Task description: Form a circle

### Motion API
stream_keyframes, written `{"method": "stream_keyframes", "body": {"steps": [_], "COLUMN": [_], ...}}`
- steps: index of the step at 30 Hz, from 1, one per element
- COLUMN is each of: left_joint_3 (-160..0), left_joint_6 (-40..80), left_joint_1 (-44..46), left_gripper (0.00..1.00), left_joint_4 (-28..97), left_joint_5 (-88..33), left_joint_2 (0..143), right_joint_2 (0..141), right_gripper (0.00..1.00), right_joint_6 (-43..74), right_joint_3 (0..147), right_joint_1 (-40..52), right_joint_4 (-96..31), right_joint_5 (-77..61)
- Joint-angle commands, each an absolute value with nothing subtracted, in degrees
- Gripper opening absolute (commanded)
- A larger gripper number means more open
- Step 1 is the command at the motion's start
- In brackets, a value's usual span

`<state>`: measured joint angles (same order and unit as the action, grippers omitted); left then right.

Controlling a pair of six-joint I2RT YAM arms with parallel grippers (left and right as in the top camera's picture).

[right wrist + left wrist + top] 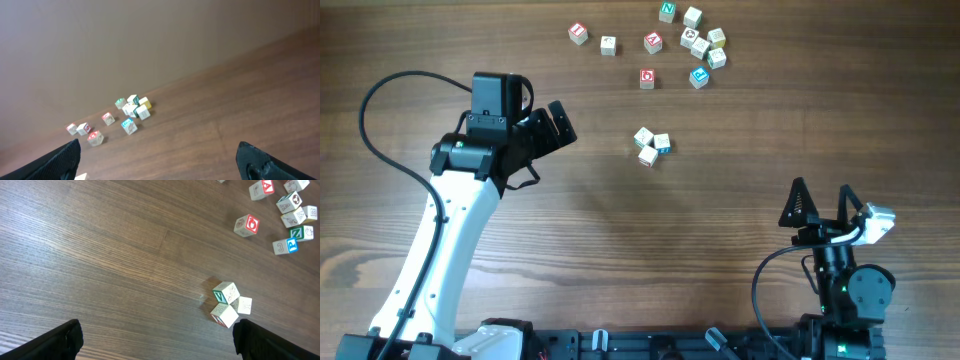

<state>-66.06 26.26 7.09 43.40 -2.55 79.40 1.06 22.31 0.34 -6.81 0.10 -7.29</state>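
Robotics lab test station: two robot arms, the white-shelled left arm (pixel 450 230) and the black right arm (pixel 845 285), rise from a black mounting rail (pixel 650 345) along the near edge of a dark wood-grain bench (pixel 620 230). A loose black cable (pixel 364 112) loops out beside the left arm. The props are child's wooden letter cubes (pixel 700 45) scattered at the far side, plus a three-cube cluster (pixel 651 146) mid-bench. A plain brown wall (pixel 150 45) stands behind.
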Motion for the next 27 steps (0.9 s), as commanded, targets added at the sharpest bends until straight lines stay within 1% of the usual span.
{"method": "stream_keyframes", "body": {"steps": [1, 4, 21, 23, 27], "left_joint_3": [-66.43, -66.43, -66.43, -66.43, -66.43], "left_joint_6": [26.61, 26.61, 26.55, 24.53, 24.25], "left_joint_1": [6.79, 6.81, 6.79, 6.79, 6.79], "left_gripper": [1.00, 1.00, 1.00, 1.00, 1.00], "left_joint_4": [43.29, 43.29, 43.31, 43.33, 43.97], "left_joint_5": [-2.98, -2.98, -2.92, -1.87, -1.48], "left_joint_2": [79.72, 79.72, 79.72, 79.72, 79.72], "right_joint_2": [0.16, 0.16, 0.27, 0.27, 0.27], "right_gripper": [1.00, 1.00, 1.00, 1.00, 1.00], "right_joint_6": [14.96, 8.99, 9.04, 9.04, 9.06], "right_joint_3": [0.25, 0.25, 0.27, 0.27, 0.27], "right_joint_1": [-5.93, -5.13, -5.10, -5.10, -5.10], "right_joint_4": [0.36, 0.40, 0.40, 0.40, 0.40], "right_joint_5": [-7.25, -6.81, -6.81, -6.81, -6.81]}}
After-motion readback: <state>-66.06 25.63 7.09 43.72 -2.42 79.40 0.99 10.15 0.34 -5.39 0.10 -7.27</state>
